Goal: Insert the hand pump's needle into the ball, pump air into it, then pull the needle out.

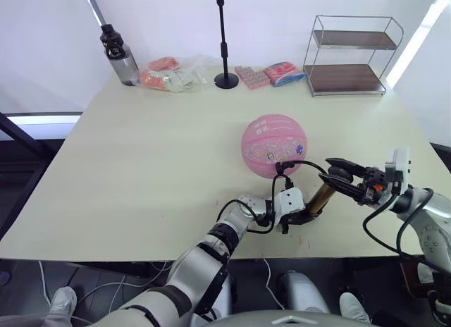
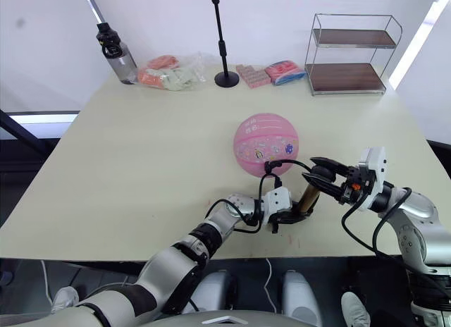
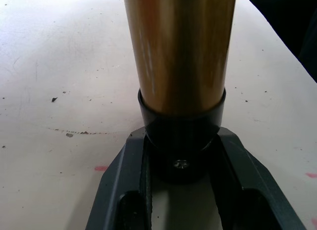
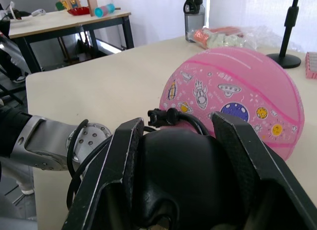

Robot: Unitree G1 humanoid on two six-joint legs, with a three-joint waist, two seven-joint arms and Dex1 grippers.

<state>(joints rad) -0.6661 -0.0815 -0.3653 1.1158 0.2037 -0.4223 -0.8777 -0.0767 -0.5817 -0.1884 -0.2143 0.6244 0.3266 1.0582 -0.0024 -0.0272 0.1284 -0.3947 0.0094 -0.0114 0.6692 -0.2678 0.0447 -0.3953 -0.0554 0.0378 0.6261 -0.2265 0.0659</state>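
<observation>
Bright, even daylight; white backdrop behind the worktop (image 1: 141, 158) is blown out, with a bright streak at upper right of the head views. Shadows soft and short: faint one under the ball (image 1: 274, 145), pale one by the wire shelf (image 1: 350, 56). Head views sharp, slight wide-angle bend at the edges. Left wrist view: soft vertical glare down the hand pump (image 3: 179, 51) barrel, near jaws blurred. Right wrist view: foreground black handle out of focus, ball crisp, window glare at upper right.

Left pincer (image 1: 304, 216) and right pincer (image 1: 337, 173) both clamped, close together.
</observation>
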